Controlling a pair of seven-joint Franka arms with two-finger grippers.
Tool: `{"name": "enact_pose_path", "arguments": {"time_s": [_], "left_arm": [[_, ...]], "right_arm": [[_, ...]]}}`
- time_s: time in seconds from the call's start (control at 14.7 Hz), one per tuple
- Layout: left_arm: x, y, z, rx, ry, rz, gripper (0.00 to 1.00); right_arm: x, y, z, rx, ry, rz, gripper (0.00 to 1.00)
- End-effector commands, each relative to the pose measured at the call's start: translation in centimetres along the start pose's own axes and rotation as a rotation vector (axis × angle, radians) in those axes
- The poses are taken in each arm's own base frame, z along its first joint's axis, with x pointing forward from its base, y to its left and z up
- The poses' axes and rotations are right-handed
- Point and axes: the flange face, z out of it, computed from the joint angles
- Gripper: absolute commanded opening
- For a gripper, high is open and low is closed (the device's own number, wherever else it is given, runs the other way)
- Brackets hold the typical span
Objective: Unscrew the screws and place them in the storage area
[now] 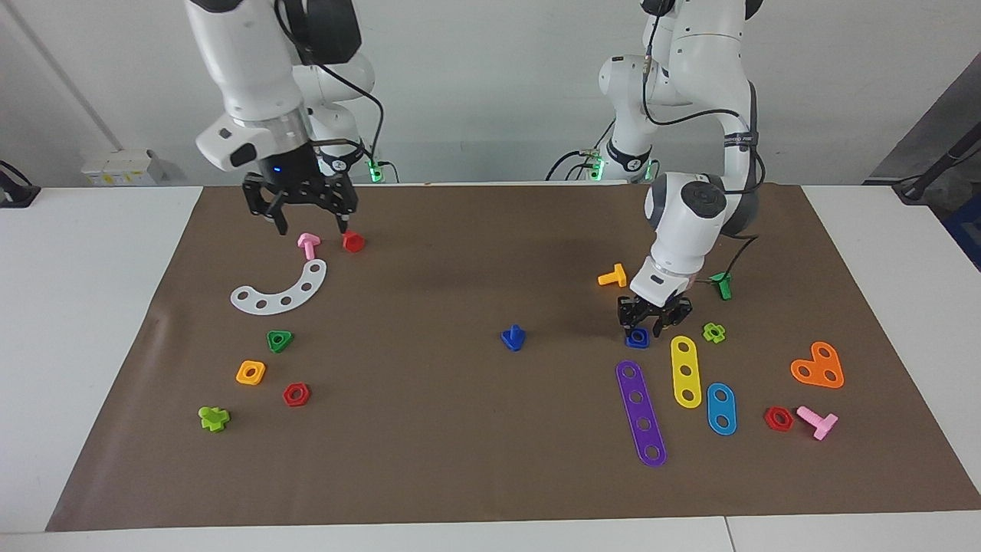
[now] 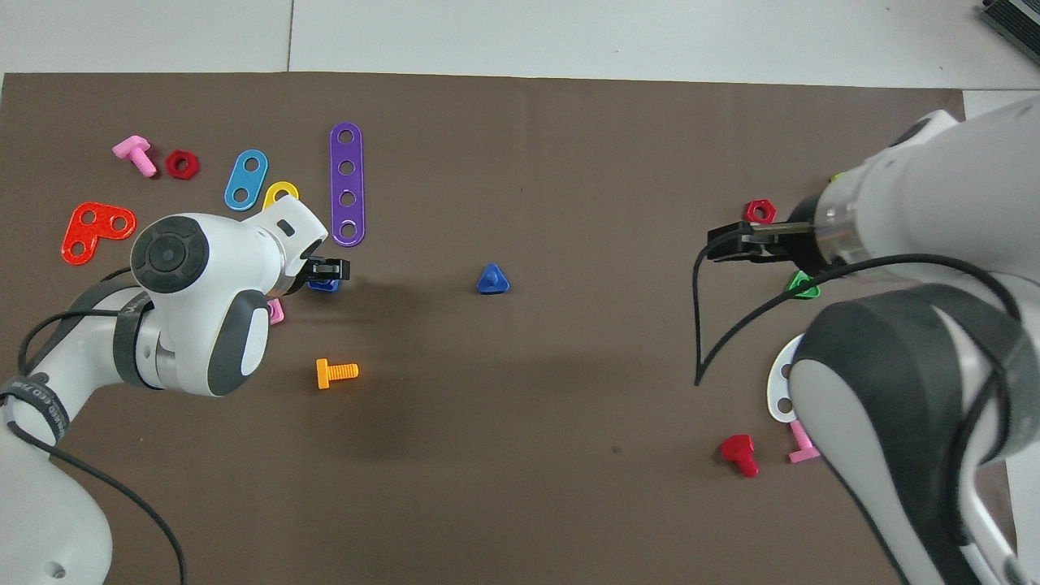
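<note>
One dark-blue screw (image 1: 513,337) waits alone: the right gripper (image 1: 310,222), fingers spread, should pinch its head squarely once the left gripper (image 1: 644,326), fingers parted over the blue nut (image 1: 636,338), lifts clear.

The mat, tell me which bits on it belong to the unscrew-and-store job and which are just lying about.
Job:
- dark-blue triangular-head bolt, mid-mat
- blue square nut, under the left gripper
- storage patch: white curved strip, green triangle nut, orange square nut, red hexagon nut

Lying about:
- purple strip, yellow strip, blue strip
- orange bolt
</note>
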Motion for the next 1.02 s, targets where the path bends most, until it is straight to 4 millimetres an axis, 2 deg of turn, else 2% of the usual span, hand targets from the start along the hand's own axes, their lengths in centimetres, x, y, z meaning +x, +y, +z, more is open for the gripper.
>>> {"name": "enact_pose_path", "arguments": {"time_s": [0.0,0.07,0.14,0.2,0.34,0.48,0.54,0.61,0.75,0.95], "left_arm": [[-0.6,-0.6,-4.0,0.002,0.012,0.007,1.00],[-0.7,-1.2,-5.8,0.004,0.011,0.000,1.00],[-0.6,-2.8,-7.7,0.011,0.007,0.002,1.00],[-0.8,-3.4,-9.4,0.014,-0.005,0.031,1.00],[-0.5,-5.8,-13.0,0.021,-0.019,0.038,1.00],[0.1,-7.7,-18.1,0.027,-0.028,0.054,1.00],[0.7,-8.9,-20.9,0.029,-0.048,0.062,1.00],[1.1,-9.5,-23.4,0.029,-0.065,0.083,1.00],[1.8,-11.2,-28.1,0.032,-0.069,0.093,1.00],[2.0,-11.4,-33.5,0.038,-0.072,0.101,1.00]], "right_arm": [[0.8,-7.3,5.9,0.074,0.020,0.061,1.00],[1.2,-9.5,8.5,0.084,0.038,0.087,1.00],[0.8,-12.9,12.2,0.091,0.043,0.076,1.00],[0.3,-15.0,14.9,0.086,0.045,0.065,1.00],[0.3,-19.0,17.8,0.072,0.064,0.056,1.00],[0.2,-23.8,22.7,0.042,0.070,0.056,1.00],[0.5,-25.1,24.5,0.024,0.087,0.041,0.99],[0.7,-25.2,25.2,0.013,0.101,0.021,0.97],[1.1,-24.8,25.2,0.008,0.146,-0.022,0.95],[-0.1,-24.7,26.8,-0.033,0.112,-0.079,0.90]]}}
